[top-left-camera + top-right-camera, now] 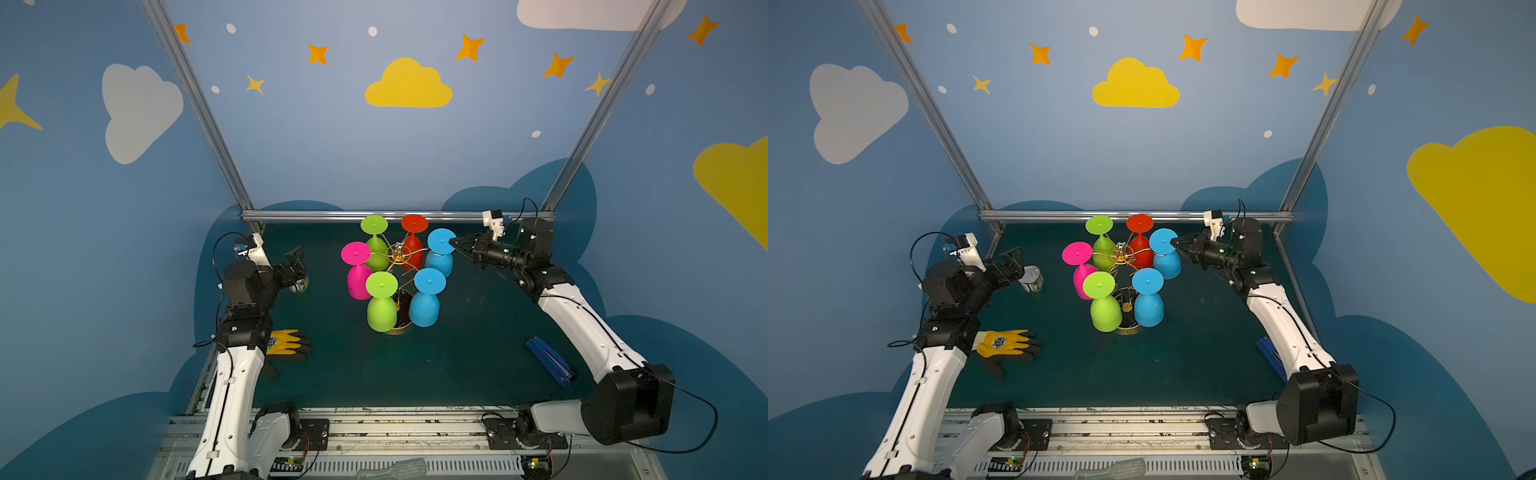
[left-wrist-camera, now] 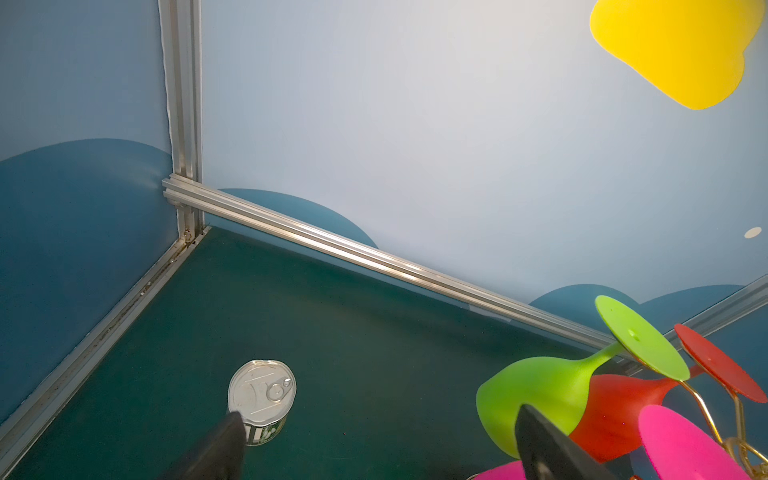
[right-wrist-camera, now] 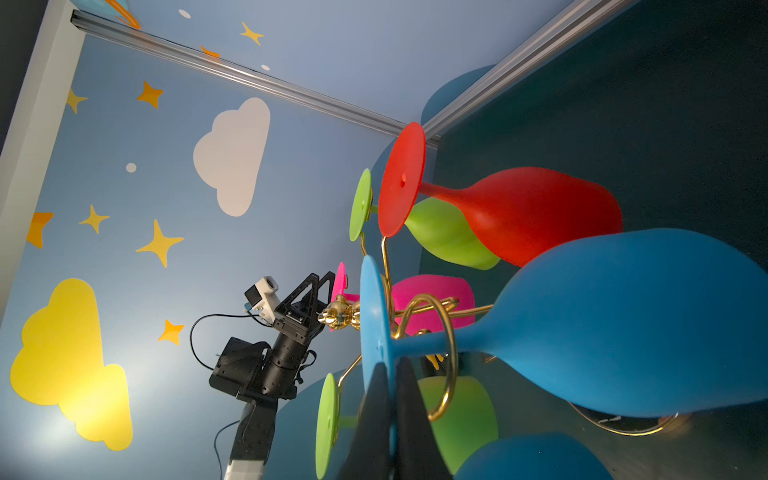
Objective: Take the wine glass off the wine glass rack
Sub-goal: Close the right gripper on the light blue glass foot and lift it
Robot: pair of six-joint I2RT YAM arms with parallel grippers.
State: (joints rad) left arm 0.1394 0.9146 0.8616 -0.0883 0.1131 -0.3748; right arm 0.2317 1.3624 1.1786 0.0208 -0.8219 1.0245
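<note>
Wine glass rack (image 1: 397, 253) stands mid-table, a bit toward 12 o'clock, with six glasses hanging bowl-down. Taking the pole as dial centre in a top view, the target is the blue wine glass (image 1: 440, 261) at about 2 o'clock. Its stem is threaded through a gold loop and its foot disc sits on top.

The right gripper (image 1: 454, 243) comes in from 3 o'clock, jaws pinched tight on the rim of that foot disc. The wrist view shows both fingers (image 3: 376, 399) clamping the thin blue edge. The left gripper (image 1: 1013, 268) is spread wide and holding nothing, out at 9 o'clock beside a tin can (image 1: 1032, 278).

Likely risks:
- The pinch is on a thin disc edge only, so the heavy bowl could pivot or slip out.
- Pulling any way but outward along the loop would likely snag the stem or foot on the wire and drag the rack. Nothing steadies the base, so it could tip.
- The red glass (image 1: 413, 245) at 1 o'clock and the second blue glass (image 1: 426, 303) at 4 o'clock hang close, and a swinging bowl could knock them.
</note>
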